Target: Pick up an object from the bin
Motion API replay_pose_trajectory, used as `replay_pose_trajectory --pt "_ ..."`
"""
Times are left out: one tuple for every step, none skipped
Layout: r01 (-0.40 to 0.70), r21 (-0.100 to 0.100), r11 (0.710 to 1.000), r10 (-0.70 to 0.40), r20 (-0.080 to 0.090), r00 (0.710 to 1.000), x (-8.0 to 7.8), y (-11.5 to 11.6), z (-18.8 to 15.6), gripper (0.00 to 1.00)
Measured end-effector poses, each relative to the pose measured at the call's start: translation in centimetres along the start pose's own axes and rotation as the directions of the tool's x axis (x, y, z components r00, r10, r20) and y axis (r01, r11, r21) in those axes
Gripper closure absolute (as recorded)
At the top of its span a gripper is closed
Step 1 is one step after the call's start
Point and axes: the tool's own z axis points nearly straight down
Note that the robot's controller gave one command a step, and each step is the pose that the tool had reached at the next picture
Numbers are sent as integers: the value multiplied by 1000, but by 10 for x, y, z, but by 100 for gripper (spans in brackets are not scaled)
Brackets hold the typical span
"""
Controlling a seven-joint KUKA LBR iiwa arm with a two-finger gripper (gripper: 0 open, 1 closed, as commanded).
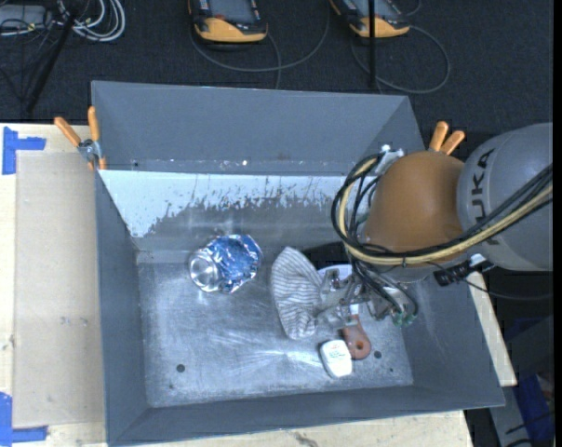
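Toward the right of the bin, the end effector sits low at the right edge of the grey cloth, probably to catch a fold, though whether it is spread or pinching cannot be told.

Grey bin, crumpled blue-silver can, grey cloth, white block, brown piece

Grey bin with a pale scuffed floor, blue-and-white crumpled can (one end silvery metal), grey-and-white finely striped cloth, small white pad, reddish-brown piece, my orange-brown wrist cover, black-and-yellow cables.
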Motion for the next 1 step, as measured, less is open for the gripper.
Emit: replay_pose_trajectory --pt "-45 2 999 45 21 999 -6 -6 -11 100"
